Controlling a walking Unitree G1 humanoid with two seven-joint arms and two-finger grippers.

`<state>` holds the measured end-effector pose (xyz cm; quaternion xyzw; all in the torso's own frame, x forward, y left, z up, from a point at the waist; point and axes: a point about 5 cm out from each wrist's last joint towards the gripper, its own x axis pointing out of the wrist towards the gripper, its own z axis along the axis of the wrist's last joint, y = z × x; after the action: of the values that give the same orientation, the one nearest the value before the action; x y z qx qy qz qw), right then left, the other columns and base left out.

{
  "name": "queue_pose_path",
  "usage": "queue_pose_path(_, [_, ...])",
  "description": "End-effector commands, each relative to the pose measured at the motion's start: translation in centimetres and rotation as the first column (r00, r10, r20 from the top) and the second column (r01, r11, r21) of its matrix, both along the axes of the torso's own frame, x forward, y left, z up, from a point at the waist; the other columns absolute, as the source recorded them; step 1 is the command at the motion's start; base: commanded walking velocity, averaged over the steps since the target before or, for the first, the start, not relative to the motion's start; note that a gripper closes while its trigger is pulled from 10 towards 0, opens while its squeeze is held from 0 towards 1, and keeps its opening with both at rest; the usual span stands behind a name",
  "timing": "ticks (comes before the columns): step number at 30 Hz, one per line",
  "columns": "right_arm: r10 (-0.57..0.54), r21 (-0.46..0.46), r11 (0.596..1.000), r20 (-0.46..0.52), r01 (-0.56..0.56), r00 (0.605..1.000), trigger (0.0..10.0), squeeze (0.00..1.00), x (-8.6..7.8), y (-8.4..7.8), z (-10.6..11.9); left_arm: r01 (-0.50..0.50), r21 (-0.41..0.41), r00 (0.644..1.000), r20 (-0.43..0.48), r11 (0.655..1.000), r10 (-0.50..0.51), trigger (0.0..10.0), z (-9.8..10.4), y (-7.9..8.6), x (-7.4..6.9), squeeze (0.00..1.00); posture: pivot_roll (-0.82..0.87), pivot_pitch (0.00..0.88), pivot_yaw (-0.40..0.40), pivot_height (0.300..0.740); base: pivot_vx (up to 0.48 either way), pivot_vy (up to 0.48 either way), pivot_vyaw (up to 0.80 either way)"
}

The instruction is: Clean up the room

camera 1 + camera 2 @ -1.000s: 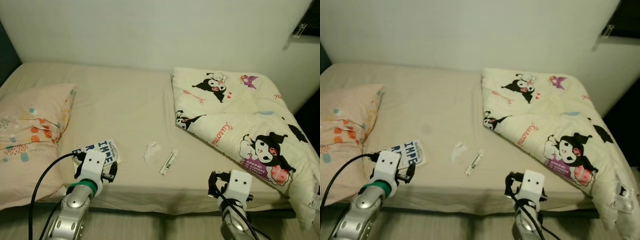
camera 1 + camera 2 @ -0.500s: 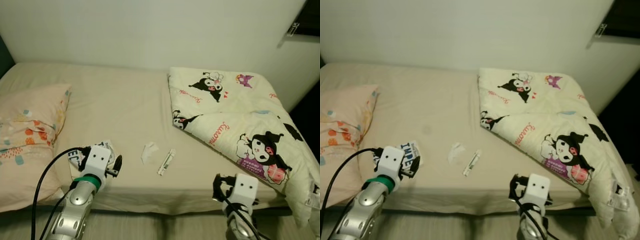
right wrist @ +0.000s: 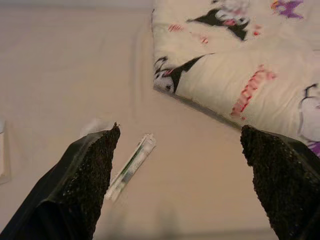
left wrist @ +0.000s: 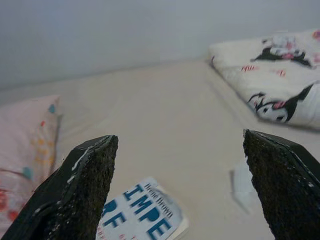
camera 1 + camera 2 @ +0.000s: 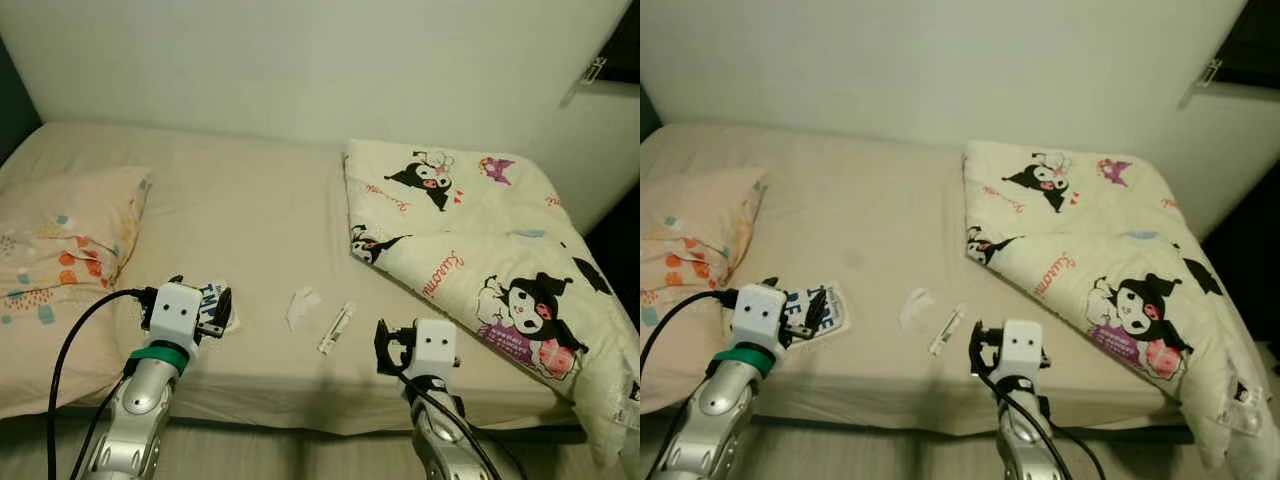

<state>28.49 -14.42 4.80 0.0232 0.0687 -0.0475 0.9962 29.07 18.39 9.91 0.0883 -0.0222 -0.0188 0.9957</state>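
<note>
Right end effector (image 3: 177,175) has shifted left toward the thin white-and-green wrapped stick (image 5: 337,328); fingers spread. Left end effector (image 4: 180,185), spread, hovers over the white paperback with blue lettering (image 5: 818,309), its title partly hidden. Crumpled white tissue (image 5: 300,305) lies on the beige bed (image 5: 250,210).

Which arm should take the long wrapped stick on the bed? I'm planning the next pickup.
Probably the right. The right gripper hangs open just right of the wrapped stick, which lies ahead of its fingers in the wrist view. The left gripper, also open, sits over the book, further away.
</note>
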Motion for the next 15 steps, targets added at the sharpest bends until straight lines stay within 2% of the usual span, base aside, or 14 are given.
queue_pose_path(1, [-0.04, 0.015, 0.999, 0.013, 0.04, 0.999, 10.0, 0.0, 0.0, -0.7, 0.0, -0.014, -0.015, 1.0, -0.011, 1.0, 0.014, 10.0, -0.2, 0.1, -0.1, 0.0, 0.09, 0.005, -0.04, 0.74, 0.0, 0.0, 0.0])
queue_pose_path(8, [-0.032, 0.004, 0.999, 0.026, 0.031, 0.999, 10.0, 0.0, 0.1, -0.6, -0.1, -0.016, -0.008, 0.999, -0.029, 1.0, 0.016, 10.0, -0.5, -0.1, 0.1, 0.0, 0.08, 0.0, -0.021, 0.74, 0.0, 0.0, 0.0])
queue_pose_path(9, [-0.039, 0.004, 0.999, 0.018, 0.039, 0.999, 10.0, 0.0, 0.0, -0.6, -0.4, 0.019, -0.001, 0.998, -0.053, 1.0, -0.019, 10.0, -0.9, -0.6, 0.4, 0.0, 0.07, 0.0, 0.006, 0.74, 0.0, 0.0, 0.0])
queue_pose_path(15, [-0.065, 0.02, 0.998, 0.009, 0.065, 0.998, 10.0, 0.0, -0.3, -0.9, -0.8, 0.064, 0.026, 0.996, -0.061, 0.998, -0.063, 10.0, -0.7, -1.2, 1.1, 0.0, 0.07, 0.0, 0.013, 0.74, 0.0, 0.0, 0.0])
